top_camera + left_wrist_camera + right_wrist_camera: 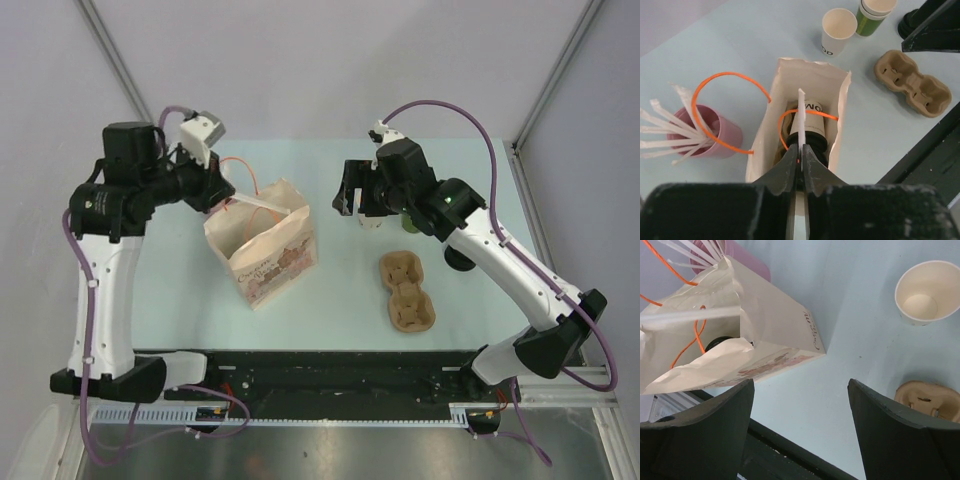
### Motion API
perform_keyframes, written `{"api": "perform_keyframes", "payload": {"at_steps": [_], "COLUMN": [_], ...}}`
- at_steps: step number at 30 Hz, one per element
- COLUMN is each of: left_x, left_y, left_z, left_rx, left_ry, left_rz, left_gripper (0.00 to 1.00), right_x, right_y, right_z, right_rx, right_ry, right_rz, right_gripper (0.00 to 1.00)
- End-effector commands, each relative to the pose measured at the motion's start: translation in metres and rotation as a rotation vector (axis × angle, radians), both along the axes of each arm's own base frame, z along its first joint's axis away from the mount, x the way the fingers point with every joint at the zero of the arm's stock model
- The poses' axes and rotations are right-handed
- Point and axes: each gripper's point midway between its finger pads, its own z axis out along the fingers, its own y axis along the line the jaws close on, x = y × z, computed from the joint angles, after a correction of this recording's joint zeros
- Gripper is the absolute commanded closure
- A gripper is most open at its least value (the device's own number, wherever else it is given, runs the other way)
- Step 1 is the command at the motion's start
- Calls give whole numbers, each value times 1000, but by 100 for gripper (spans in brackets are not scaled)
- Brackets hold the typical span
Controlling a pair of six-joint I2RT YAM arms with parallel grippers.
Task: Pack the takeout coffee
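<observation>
**Two lidded cups [807,109] sat inside the bag [812,70].**
We judged the cups light, thin-walled and easily crushed, with lids liable to pop off, so each was best gripped round the body below the rim. They lay in the bag below the left gripper [800,152], whose fingers were clamped on a wrapped straw [801,112] and clear of the cups. The right gripper [800,390] stood wide open and empty over the table [350,300], beside the bag.
</observation>
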Motion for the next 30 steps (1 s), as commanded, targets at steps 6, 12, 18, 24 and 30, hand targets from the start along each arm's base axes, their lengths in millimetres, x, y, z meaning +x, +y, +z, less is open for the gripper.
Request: {"api": "perform_keyframes", "payload": {"at_steps": [6, 12, 18, 24, 30], "left_x": [53, 88, 101, 102, 118], "left_y": [24, 122, 158, 159, 153], "left_z": [39, 40, -42, -109, -145], "left_rx": [54, -42, 39, 101, 160], "left_ry": [-80, -24, 180, 324, 363], "left_rz": [206, 546, 607, 564, 531], "left_gripper": [14, 13, 46, 40, 40], "right_x": [-2, -4, -1, -3, -7], "right_y": [5, 3, 3, 2, -3], "right_z": [19, 14, 8, -2, -9], "right_rx": [35, 26, 21, 3, 3], "right_ry": [-43, -36, -24, -5, 5], "right_rz": [23, 26, 25, 30, 24], "right_gripper": [19, 19, 19, 19, 19]}}
